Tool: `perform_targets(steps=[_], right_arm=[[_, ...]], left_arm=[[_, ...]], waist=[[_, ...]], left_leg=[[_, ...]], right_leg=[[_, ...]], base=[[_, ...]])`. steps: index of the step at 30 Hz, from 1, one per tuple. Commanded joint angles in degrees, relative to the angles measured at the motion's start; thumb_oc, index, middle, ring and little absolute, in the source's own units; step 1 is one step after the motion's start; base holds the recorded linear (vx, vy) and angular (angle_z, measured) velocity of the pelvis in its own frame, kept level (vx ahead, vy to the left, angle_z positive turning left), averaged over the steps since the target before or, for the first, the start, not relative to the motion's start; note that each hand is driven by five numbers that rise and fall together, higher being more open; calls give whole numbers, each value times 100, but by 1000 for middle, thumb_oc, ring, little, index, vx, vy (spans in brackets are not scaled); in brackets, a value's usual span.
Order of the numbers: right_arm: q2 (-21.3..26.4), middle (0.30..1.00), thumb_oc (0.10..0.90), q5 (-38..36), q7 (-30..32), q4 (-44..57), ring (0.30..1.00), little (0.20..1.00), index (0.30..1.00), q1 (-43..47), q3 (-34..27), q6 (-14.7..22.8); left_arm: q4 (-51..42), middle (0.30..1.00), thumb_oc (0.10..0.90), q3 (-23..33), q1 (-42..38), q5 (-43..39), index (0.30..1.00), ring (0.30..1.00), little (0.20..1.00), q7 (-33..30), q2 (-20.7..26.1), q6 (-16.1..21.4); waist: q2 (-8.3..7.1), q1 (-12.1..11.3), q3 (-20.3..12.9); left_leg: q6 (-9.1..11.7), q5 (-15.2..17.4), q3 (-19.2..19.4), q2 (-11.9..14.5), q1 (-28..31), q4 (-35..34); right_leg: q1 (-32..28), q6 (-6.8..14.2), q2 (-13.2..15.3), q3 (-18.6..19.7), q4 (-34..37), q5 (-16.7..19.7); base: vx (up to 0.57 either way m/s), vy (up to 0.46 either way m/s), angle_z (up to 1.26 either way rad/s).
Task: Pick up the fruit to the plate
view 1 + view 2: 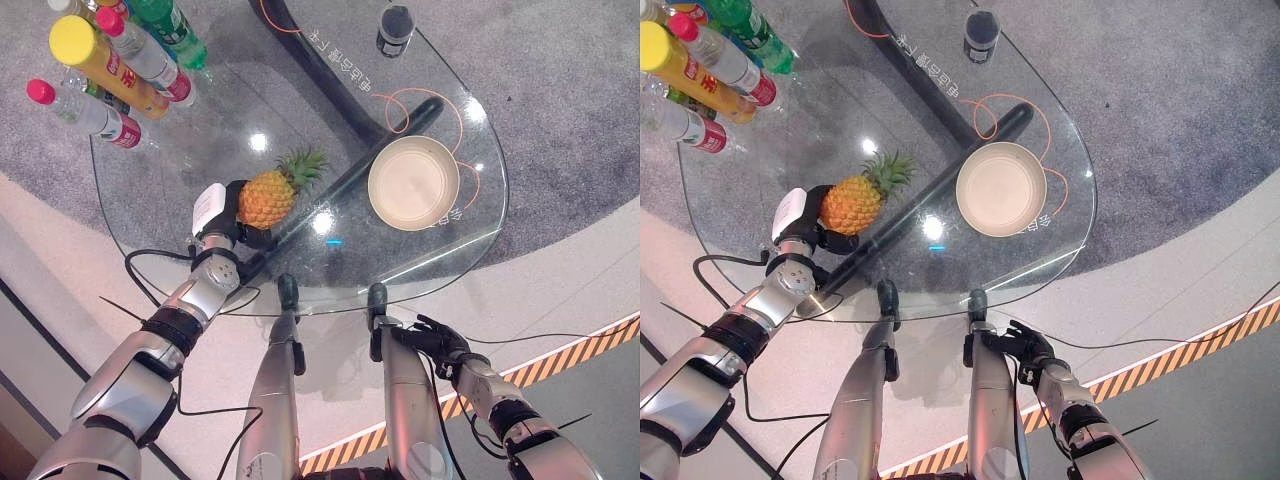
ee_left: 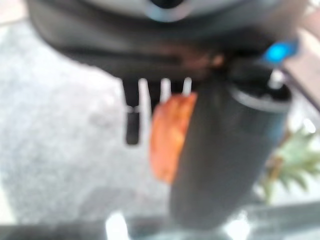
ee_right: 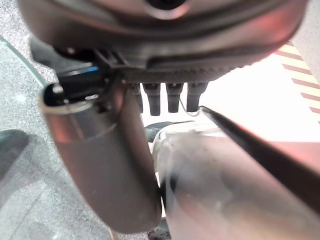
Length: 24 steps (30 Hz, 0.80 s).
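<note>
- Two silver-grey arms are seen, each banded with black at the wrist.
- The left hand (image 1: 222, 232) is made up of dark fingers, and its back has a white cover.
- The right hand (image 1: 440, 343) is finished wholly in black.

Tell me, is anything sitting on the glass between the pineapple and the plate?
No objects; in the left eye view that stretch of the glass table between the pineapple and the plate is bare. A dark bar crosses beneath the glass.
</note>
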<state>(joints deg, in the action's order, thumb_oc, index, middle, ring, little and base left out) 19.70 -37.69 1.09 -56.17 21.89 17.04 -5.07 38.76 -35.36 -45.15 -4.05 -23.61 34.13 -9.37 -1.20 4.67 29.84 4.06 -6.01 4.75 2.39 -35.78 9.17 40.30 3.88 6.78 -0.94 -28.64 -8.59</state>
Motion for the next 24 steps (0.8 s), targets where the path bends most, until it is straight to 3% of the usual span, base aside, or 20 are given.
perform_targets(steps=[1, 5, 8, 15, 16, 17, 18, 24], right_arm=[[109, 900, 800, 191, 104, -430, 900, 900, 900, -542, 534, -295], [113, 900, 800, 41, 218, -422, 900, 900, 900, -580, 487, -206], [126, 900, 800, -175, 713, -309, 900, 900, 900, -663, 266, 191], [149, 900, 800, -309, 1678, 379, 900, 900, 900, -780, 67, 478], [179, 900, 800, -256, 2273, 681, 900, 900, 900, -841, -20, 725], [182, 900, 800, -256, 2362, 719, 900, 900, 900, -851, -32, 757], [209, 900, 800, -139, 3093, 1055, 900, 900, 900, -903, -174, 993], [236, 900, 800, 322, 4722, 2109, 900, 900, 900, -1055, -556, 1351]], left_arm=[[277, 300, 100, 124, -514, 70, 300, 300, 200, 56, -434, 198], [309, 300, 100, 184, -461, 50, 300, 300, 200, 21, -400, 276], [233, 300, 100, 283, -342, -7, 300, 300, 200, -167, -333, 474], [-160, 300, 100, 652, -1, -101, 300, 300, 200, -644, -69, 787], [-344, 300, 100, 748, 112, -107, 300, 300, 200, -735, 17, 797], [-371, 300, 100, 761, 130, -103, 300, 300, 200, -747, 27, 795], [-553, 300, 100, 854, 283, -11, 300, 300, 200, -825, 75, 827], [-1091, 300, 100, 1122, 819, 206, 300, 300, 200, -976, 96, 873]], waist=[[-87, 167, -5], [-86, 159, -5], [-78, 148, -5], [-61, 81, -5], [-59, 74, -5], [-58, 73, -5], [-46, 66, -5], [1, 35, -5]], left_leg=[[-176, 461, 130, -233, -186, 991], [-175, 473, 114, -238, -155, 994], [-181, 494, 101, -232, -102, 1004], [-186, 484, 82, -239, 61, 946], [-180, 498, 69, -230, 94, 963], [-181, 500, 67, -228, 100, 963], [-186, 515, 57, -226, 144, 955], [-208, 569, -6, -272, 280, 927]], right_leg=[[-307, 4, -104, -209, 1557, 1483], [-336, 1, -107, -210, 1551, 1466], [-396, 3, -108, -201, 1544, 1440], [-580, -19, -129, -258, 1569, 1382], [-623, -21, -133, -258, 1562, 1367], [-631, -21, -134, -259, 1562, 1365], [-674, -23, -139, -259, 1559, 1349], [-828, -50, -162, -276, 1563, 1288]], base=[[0, 0, 0], [0, 0, 0], [0, 0, 0], [-2, -9, 0], [0, 0, 0], [0, 0, 0], [0, 0, 0], [1, 37, -1]])
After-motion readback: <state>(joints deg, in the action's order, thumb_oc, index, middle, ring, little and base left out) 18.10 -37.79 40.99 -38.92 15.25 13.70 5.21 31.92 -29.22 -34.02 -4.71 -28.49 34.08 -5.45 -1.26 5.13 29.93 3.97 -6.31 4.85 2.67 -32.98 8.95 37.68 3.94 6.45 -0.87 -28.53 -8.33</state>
